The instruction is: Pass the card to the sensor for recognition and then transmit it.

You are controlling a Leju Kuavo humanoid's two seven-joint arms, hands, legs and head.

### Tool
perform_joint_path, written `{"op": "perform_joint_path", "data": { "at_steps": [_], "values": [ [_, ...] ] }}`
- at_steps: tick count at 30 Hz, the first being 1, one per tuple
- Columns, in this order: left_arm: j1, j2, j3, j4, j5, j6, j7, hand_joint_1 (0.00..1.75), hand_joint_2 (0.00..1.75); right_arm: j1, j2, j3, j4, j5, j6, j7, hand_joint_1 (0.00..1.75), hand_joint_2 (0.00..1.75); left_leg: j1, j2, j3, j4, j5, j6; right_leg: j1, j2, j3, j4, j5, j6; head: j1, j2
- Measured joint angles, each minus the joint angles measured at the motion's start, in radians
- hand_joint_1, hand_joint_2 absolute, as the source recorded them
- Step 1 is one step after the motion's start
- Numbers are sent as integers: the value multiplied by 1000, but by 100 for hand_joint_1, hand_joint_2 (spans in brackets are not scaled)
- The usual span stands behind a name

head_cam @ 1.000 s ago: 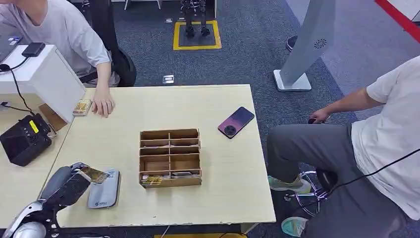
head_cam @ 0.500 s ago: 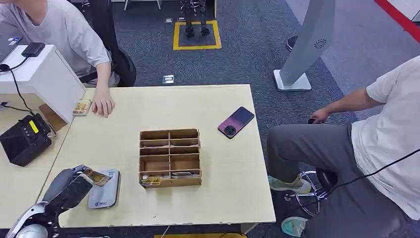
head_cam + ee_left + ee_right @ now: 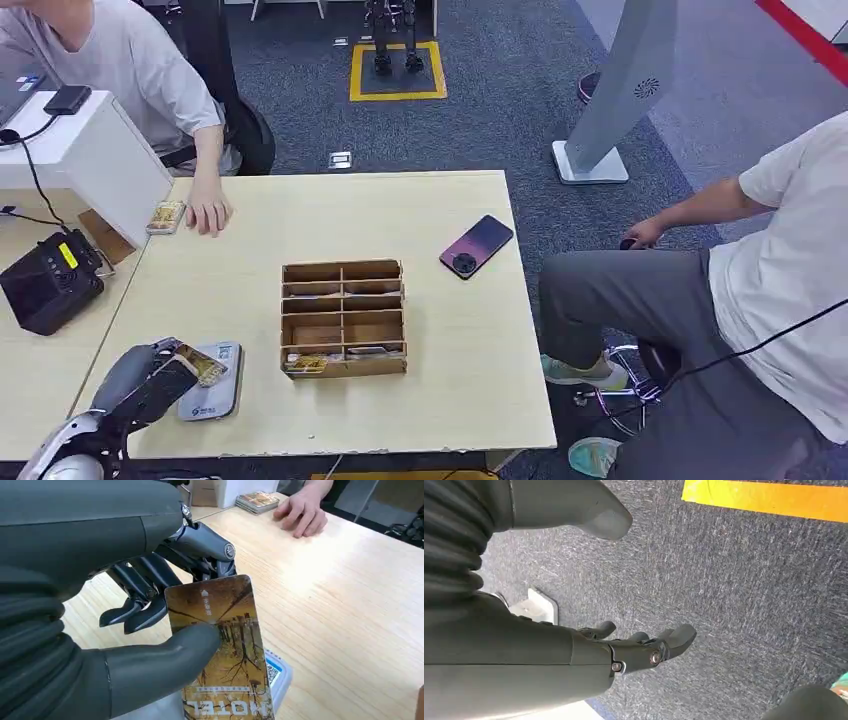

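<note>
My left hand (image 3: 145,385) holds a golden-brown hotel card (image 3: 201,364) at the table's front left, right over the flat grey sensor pad (image 3: 219,392). In the left wrist view the thumb presses the card (image 3: 225,645) against the fingers (image 3: 145,587), with the sensor (image 3: 277,672) just beneath the card's end. My right hand (image 3: 634,647) hangs above the carpet with fingers apart and nothing in it.
A wooden compartment box (image 3: 343,318) with cards in its front slots stands mid-table. A phone (image 3: 476,245) lies far right. A person's hand (image 3: 208,212) rests beside a card stack (image 3: 165,216) at the far left. A black device (image 3: 48,283) sits left; another person sits right.
My left hand has lowered slightly, bringing the card down over the sensor pad. The rest is unchanged.
</note>
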Motion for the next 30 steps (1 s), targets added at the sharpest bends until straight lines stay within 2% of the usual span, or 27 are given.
{"op": "perform_joint_path", "data": {
  "at_steps": [30],
  "values": [
    [-3,-31,-3,56,-28,12,2,175,175,-2,0,26,0,-8,-2,-3,0,175,0,0,1,0,0,0,0,0,1,0,0,0,0,0]
  ]
}}
